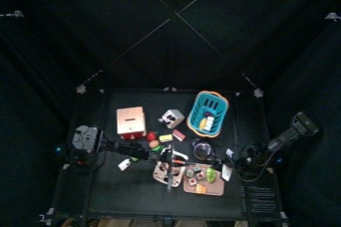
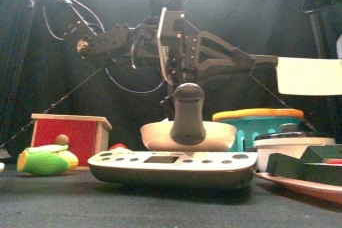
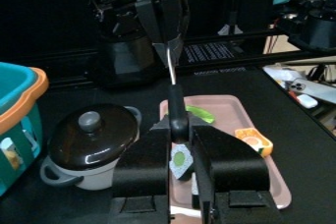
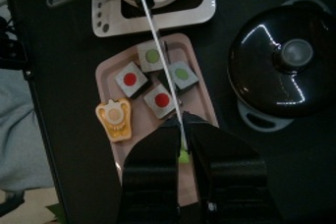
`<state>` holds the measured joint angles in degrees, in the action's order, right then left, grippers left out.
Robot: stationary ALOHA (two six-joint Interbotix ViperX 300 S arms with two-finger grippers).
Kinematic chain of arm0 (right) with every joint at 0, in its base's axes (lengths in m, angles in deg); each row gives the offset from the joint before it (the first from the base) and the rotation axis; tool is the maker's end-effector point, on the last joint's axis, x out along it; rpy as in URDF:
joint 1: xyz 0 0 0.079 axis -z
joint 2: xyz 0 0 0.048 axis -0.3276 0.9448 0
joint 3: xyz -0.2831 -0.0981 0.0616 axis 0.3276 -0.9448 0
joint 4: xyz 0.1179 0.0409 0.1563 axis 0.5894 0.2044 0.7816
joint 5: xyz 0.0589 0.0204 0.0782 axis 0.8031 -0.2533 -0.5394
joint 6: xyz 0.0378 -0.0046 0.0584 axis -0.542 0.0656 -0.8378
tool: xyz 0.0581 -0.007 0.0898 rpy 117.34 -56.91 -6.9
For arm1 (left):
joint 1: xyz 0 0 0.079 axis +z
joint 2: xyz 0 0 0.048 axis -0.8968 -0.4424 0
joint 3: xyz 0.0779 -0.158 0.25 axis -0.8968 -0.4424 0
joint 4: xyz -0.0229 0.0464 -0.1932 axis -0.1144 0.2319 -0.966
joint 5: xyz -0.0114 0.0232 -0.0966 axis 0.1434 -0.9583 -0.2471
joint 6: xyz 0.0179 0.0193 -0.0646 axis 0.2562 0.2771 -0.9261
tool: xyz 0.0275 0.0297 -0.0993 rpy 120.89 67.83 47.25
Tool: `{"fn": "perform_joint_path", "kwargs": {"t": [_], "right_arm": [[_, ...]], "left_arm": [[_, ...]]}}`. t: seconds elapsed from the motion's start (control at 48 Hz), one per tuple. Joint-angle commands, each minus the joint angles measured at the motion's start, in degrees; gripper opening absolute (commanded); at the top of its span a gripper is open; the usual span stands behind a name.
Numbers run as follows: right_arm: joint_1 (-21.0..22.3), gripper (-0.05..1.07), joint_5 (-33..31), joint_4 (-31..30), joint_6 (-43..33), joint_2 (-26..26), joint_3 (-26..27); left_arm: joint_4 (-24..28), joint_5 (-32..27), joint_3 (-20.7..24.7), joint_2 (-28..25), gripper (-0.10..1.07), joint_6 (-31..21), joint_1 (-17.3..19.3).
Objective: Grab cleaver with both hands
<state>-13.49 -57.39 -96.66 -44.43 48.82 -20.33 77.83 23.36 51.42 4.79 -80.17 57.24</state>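
From my station the cleaver's blade [image 3: 171,59] reads as thin, bright metal with a smooth sheen, and its handle [image 2: 187,115] looks like black plastic. Both pincers, left [image 3: 179,159] and right [image 4: 186,154], look like hard black plastic with a slight gloss. I see the pot [image 4: 286,59] as pale grey, its glossy black lid throwing sharp highlights. The tray [image 4: 110,83] looks like smooth pink plastic, and the little blocks [image 4: 155,79] on it look speckled white on top, with coloured spots and black sides. The basket [image 3: 14,120] seems shiny teal plastic with an orange rim. The desk [image 4: 59,61] is dull matt black, and the curtains [image 1: 80,32] look like matt black cloth.
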Motion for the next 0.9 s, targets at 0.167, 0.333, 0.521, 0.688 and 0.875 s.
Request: {"fn": "perform_joint_path", "kwargs": {"t": [0.167, 0.333, 0.521, 0.688, 0.875], "right_arm": [[-2.7, 0.41, -5.8, 3.2, -0.4, -0.7, 2.0], [-4.5, 0.41, -7.6, 4.1, -0.4, -0.5, 1.8], [-5.8, 0.41, -7.7, 5.4, -0.4, 0.0, 1.7], [-6.8, 0.41, -7.5, 7.6, -0.8, 1.0, 0.8], [-7.1, 0.41, -5.2, 8.9, -0.8, 2.7, 0.3]], "left_arm": [[-2.5, -0.3, 2.9, -1.0, 0.43, 0.0, -1.8], [-4.6, -1.1, 4.6, -2.3, 0.43, -0.1, -2.1], [-5.4, -4.7, 6.6, -3.5, 0.43, 0.0, -2.5], [-5.5, -7.1, 7.6, -3.8, 0.43, 0.1, -2.9], [-5.5, -7.7, 7.6, -4.1, 0.43, 0.1, -3.0]]}}
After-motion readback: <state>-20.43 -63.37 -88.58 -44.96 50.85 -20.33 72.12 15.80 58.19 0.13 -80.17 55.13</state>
